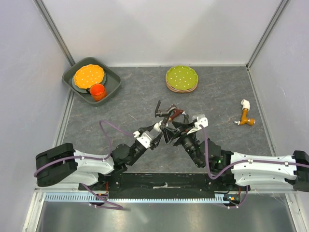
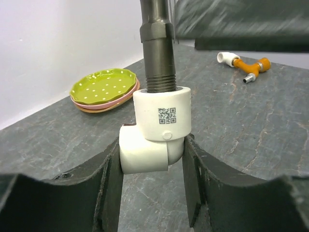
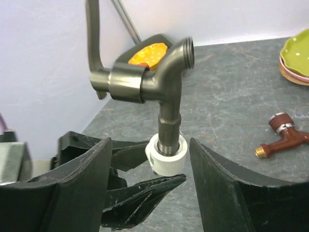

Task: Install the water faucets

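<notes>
Near the middle of the slate-grey table (image 1: 217, 145), the left gripper (image 2: 152, 150) clamped the white elbow fitting (image 2: 161, 116) by its lower arm, one finger on each side. We saw the dark grey tap (image 3: 166, 84) standing upright out of the fitting's upper socket, with a band of thread showing above the white rim, its crank handle sticking out to one side and its spout to the other. The right gripper (image 3: 150, 145) faced it from the opposite side with its jaws spread wide around the joint, touching neither piece. A reddish-brown tap (image 3: 282, 137) lay on its side on the table just beyond the two grippers. Well apart, toward the right edge, lay an orange tap (image 1: 246, 116) with a white fitting on one end. At the far side we noted a stack of plates with a green dotted one on top, and in the far left corner a dark tray (image 1: 113, 82) holding an orange plate and an orange cup (image 1: 97, 91).
</notes>
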Available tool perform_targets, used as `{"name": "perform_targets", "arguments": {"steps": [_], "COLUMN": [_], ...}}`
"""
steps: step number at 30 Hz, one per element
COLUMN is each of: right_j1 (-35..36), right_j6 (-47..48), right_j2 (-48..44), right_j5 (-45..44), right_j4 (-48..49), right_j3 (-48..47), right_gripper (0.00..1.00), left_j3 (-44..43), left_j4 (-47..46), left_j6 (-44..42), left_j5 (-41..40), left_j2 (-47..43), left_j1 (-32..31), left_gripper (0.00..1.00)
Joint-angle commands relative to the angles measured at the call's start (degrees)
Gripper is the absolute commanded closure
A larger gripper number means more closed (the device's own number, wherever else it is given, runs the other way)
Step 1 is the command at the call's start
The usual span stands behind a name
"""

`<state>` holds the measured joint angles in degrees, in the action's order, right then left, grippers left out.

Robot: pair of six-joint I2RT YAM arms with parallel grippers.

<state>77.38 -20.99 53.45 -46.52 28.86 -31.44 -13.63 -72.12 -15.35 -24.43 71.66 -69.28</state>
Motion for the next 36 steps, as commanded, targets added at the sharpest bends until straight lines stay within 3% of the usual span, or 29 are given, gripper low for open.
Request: {"name": "perform_targets", "arguments": {"steps": [1,6,10,12,16,24,31,36], "right_j1": [-0.7,-4.3,-12.6,-15.2,-21.6,-31.4,-31.9,-32.1], "right_j6": [2.4,4.9,6.4,6.5,6.8,1.9,2.2,2.1], "right_j2": [-3.7,-8.5,-12.1,-12.9,-11.9,-5.0,-1.9,-1.4], "right_j5": [5.6,12.7,31.8,36.7,46.3,72.0,79.3,78.7], "right_j4": [0.5,-2.7,-3.8,-4.6,-4.4,5.1,6.5,6.6], "right_j3": [-0.2,1.2,2.4,2.9,3.0,1.2,-2.0,-2.7], "right_gripper": [0.27,0.26,0.26,0.25,0.24,0.27,0.29,0.3], "left_j3": [1.1,3.1,4.2,4.6,4.3,3.3,2.2,1.8], "left_j4": [-15.6,-16.0,-15.1,-14.5,-11.7,-7.4,-5.8,-5.4], "left_j6": [7.3,12.7,17.1,18.3,19.0,20.0,20.4,20.6], "left_j5": [5.7,12.0,16.7,18.8,22.3,28.6,30.8,32.2], "left_j2": [-2.7,-5.0,-7.1,-7.8,-10.3,-12.9,-12.6,-12.4], "left_j1": [1.6,5.1,7.9,9.1,9.7,10.5,10.7,10.8], "left_gripper": [0.98,0.98,0.98,0.98,0.98,0.98,0.98,0.98]}}
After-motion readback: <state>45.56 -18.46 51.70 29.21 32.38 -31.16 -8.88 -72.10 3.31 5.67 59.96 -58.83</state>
